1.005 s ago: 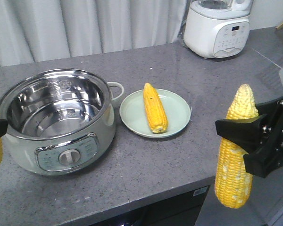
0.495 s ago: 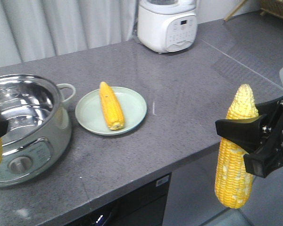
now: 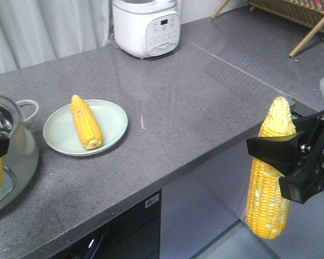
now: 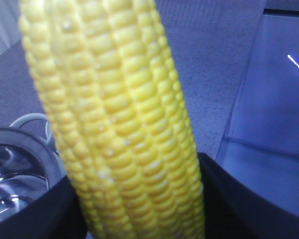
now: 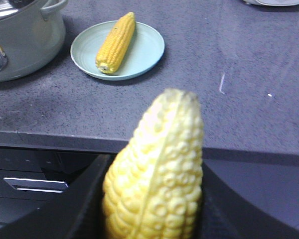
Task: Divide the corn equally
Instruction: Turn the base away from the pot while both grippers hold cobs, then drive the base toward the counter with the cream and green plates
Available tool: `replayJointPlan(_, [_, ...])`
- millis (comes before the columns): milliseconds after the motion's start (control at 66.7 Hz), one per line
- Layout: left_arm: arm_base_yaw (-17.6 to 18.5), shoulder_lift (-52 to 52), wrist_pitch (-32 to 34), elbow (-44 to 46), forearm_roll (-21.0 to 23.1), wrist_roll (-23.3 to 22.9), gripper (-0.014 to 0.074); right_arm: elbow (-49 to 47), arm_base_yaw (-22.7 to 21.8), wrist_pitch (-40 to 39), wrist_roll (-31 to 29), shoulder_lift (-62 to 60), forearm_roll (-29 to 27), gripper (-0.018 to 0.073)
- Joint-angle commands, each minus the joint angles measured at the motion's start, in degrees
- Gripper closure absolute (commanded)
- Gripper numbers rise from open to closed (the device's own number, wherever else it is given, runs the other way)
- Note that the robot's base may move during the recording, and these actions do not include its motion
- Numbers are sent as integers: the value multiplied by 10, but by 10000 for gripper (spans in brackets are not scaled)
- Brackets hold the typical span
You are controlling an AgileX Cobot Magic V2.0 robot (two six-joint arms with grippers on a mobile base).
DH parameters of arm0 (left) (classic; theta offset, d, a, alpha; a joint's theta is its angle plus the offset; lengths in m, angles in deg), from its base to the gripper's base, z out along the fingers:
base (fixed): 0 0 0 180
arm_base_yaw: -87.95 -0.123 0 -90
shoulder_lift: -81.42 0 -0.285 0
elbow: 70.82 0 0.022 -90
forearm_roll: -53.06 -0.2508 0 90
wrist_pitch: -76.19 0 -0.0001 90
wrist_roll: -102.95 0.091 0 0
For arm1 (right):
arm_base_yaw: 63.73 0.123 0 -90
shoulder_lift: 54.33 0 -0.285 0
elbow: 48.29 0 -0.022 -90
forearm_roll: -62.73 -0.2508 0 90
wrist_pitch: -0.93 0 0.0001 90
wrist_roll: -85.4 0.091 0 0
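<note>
The grey stone desk (image 3: 205, 97) fills most of the front view. At its left end, by the front edge, stands a pale green pot (image 3: 24, 156) with a steel inside, cut off by the frame. A white kitchen appliance (image 3: 146, 27) with a button panel stands at the back edge.

Just right of the pot's handle lies a pale green plate (image 3: 113, 121), apart from the pot. One cob of corn (image 3: 86, 122) lies across the plate, pointed tip toward the back edge and blunt end at the front rim.

The right jaws are clamped around a second cob (image 3: 267, 199) at its middle. It is held upright, tip up, with paler kernel patches near the top, off the desk beyond the front edge.

The left jaws grip a third cob (image 4: 124, 124), also upright, at the far left and in front of the pot.
</note>
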Motion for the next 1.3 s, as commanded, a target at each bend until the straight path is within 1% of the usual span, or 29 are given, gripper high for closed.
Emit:
replayJointPlan(0, [0, 2, 38, 14, 5, -1, 335, -16, -3, -30, -5, -6, -16, 337])
replayJointPlan(1290, [0, 2, 38, 14, 5, -1, 335, -16, -3, -30, -5, -6, -16, 337])
